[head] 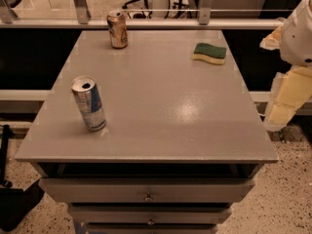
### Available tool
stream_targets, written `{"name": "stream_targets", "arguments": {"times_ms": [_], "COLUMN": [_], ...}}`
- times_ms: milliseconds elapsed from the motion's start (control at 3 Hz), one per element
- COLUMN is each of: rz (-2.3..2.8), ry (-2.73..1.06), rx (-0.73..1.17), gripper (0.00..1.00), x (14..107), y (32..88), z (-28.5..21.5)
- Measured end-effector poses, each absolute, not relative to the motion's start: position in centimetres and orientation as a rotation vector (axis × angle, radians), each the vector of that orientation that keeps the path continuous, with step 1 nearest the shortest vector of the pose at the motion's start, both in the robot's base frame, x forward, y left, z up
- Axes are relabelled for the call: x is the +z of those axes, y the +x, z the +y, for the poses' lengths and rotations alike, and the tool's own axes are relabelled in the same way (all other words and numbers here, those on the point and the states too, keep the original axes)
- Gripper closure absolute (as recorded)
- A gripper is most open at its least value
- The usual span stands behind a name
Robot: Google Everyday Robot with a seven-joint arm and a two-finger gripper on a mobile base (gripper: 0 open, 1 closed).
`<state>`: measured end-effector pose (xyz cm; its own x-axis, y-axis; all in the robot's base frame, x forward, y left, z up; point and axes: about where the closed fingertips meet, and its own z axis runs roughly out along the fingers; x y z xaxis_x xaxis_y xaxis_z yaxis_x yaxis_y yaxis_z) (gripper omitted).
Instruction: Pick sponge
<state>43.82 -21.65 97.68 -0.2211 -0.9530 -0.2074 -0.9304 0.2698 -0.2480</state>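
The sponge (210,52) lies flat at the far right of the grey table top (156,111), dark green top up, pale yellow foam showing along its near wavy side. My gripper (285,101), pale yellow and padded, hangs off the right edge of the table, to the right of the sponge and nearer to me, below the white arm (298,33). It is not touching the sponge and holds nothing that I can see.
A blue and silver can (88,103) stands at the left front of the table. A tan can (117,29) stands at the far left. Drawers (146,191) sit under the top. A railing (146,22) runs behind the table.
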Motion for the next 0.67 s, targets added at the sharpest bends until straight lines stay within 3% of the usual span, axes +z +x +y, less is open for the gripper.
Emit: {"name": "stream_targets", "arguments": {"times_ms": [667], "rz": [2.19], "ry": [-1.716], "rx": [-0.082], "gripper": [0.0], "x": [96.8], "y": [46.3], "z": [-21.3]}}
